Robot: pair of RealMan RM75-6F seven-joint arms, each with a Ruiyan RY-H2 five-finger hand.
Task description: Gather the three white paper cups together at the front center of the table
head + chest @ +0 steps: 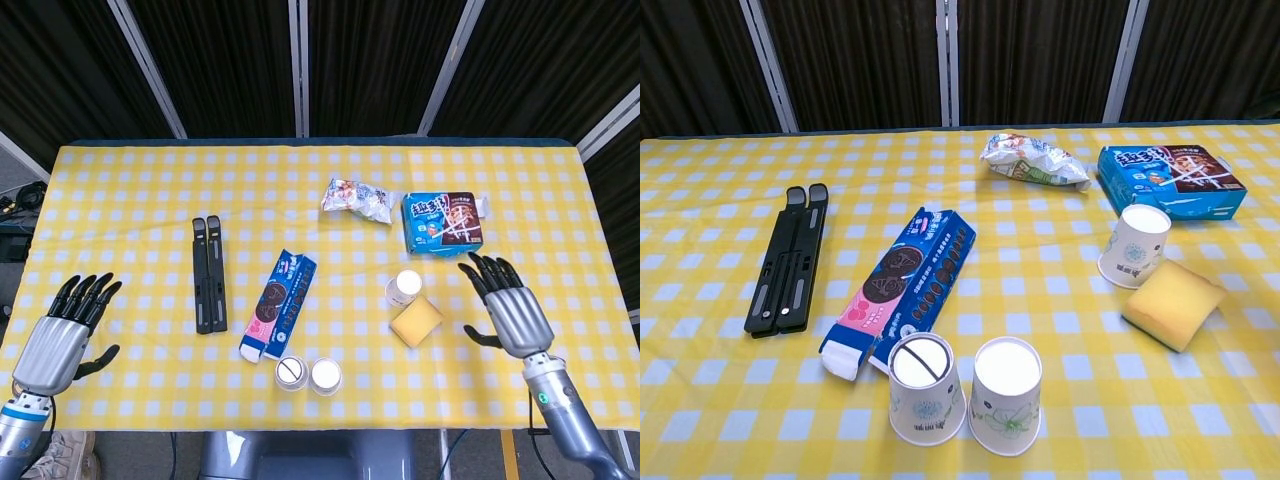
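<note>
The third paper cup [404, 289] stands mid-bench, touching the yellow sponge [416, 322]; two paper cups [309, 375] sit together at front center. It is likely light and crushable: grasp the sidewall gently. Right hand [512, 311] hovers beside it, fingers spread, empty. Left hand [62, 333] likewise, far off.

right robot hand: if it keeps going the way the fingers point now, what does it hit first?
Probably the blue snack box. The right robot hand has open fingers aimed up the table and slightly left, toward the box's near right corner. It may pass just beside it, and its height above the table is unclear. The third cup sits left of that line.
</note>
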